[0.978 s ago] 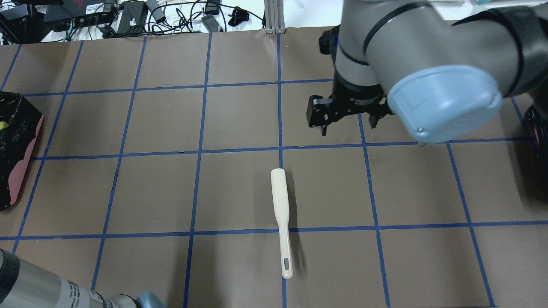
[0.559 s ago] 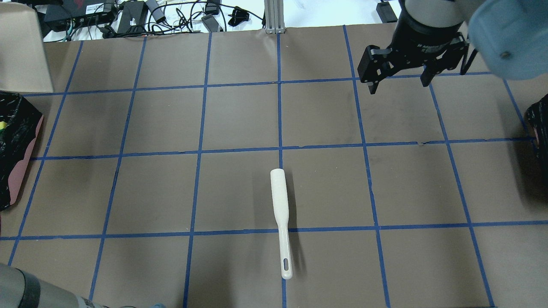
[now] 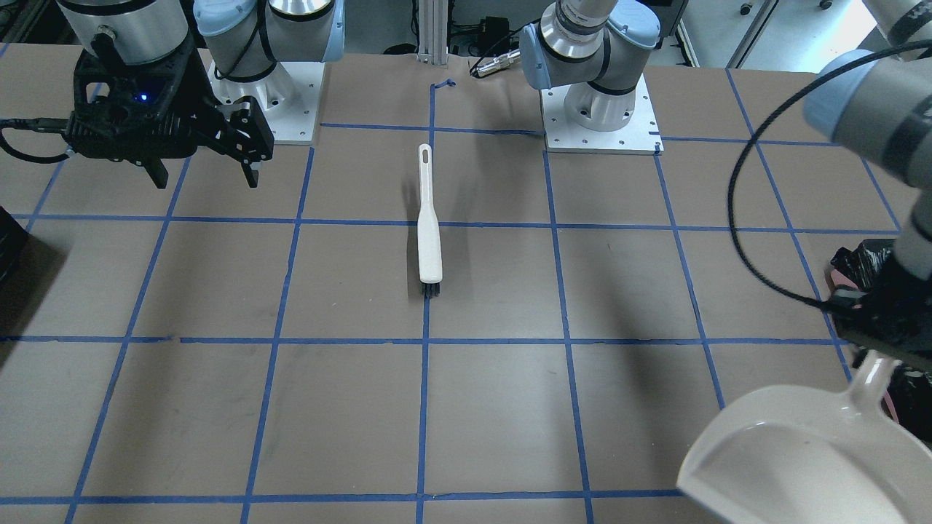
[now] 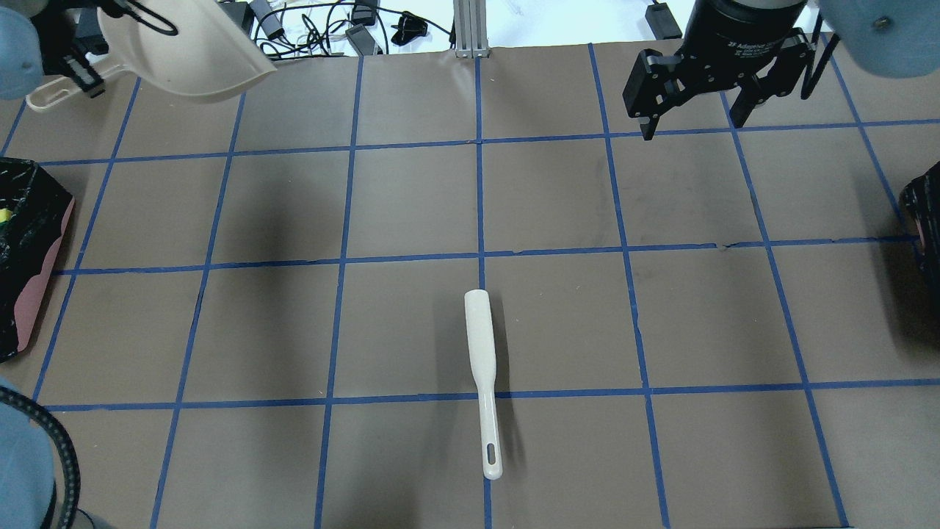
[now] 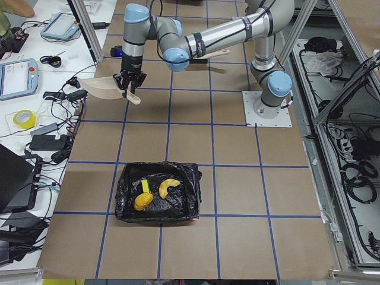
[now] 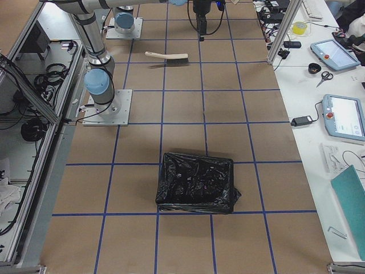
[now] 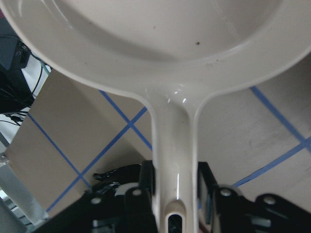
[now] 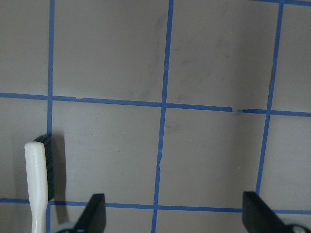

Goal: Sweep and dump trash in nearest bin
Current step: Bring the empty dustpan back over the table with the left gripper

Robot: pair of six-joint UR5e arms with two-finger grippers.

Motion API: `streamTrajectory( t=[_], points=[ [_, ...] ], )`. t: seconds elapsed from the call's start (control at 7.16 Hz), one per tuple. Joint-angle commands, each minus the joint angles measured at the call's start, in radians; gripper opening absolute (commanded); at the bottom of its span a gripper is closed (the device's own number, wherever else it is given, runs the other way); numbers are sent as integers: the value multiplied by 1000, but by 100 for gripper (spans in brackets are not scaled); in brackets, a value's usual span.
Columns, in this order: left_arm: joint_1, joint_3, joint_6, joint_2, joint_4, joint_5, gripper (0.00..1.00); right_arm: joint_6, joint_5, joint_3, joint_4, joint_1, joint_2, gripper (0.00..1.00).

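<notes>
**Item 1. Left hand** (image 7: 176,191): being kept closed on the handle of the white dustpan (image 3: 794,466), one finger on each side of the handle. It is being held aloft over the far left corner of the worktop (image 4: 411,198).

**Item 2. Dustpan:** being carried with its scoop tipped. Only a few dark specks are being shown inside it in the left wrist view.

**Item 3. Trash:** being held in the bin (image 5: 191,184), on the black liner. Listed there are an orange-brown lump (image 5: 142,202), a curved piece (image 5: 168,188) and a yellow wedge (image 5: 143,187). None is being shown on the worktop.

**Item 4. Bin:** being kept at the worktop's left end, well apart from the dustpan.

**Item 5. Right hand** (image 4: 694,125): being held with fingers spread and nothing between them, above the far right squares.

**Item 6. Brush** (image 4: 481,353): being left flat at the centre of the worktop, apart from both hands.

**Handling note (judged):** the dumping is being taken as done, and putting the dustpan away as the step in hand.
- The scoop is best levelled before it is lowered.
- It is best set on bare worktop, apart from the brush and the bin.
- The fingers are best parted only once the pan is being borne by the surface, so that it is not dropped or tipped.
- The right hand is best kept where it is being held, out of the path.
</notes>
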Motion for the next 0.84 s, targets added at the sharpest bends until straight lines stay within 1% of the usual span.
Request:
streamTrajectory(
  t=[0.0, 0.14, 0.28, 0.42, 0.56, 0.7],
  points=[
    [-174, -72, -430, -12, -15, -40, 0, 2, -15, 3, -20, 0, 1, 100],
    [-231, -84, -597, -24, -50, -75, 0, 2, -15, 3, -25, 0, 4, 100],
    [-271, -87, -776, -36, -99, -164, 0, 2, -17, 5, -22, 0, 4, 100],
    [-301, -87, -849, -53, -128, -188, 0, -4, -17, 5, -23, -4, 4, 100],
    [-336, -87, -917, -69, -165, -191, 0, -9, -18, 5, -19, -6, 6, 100],
    [-397, -87, -1018, -90, -176, -191, 0, -15, -38, 5, -16, -9, 6, 100]
  ],
)
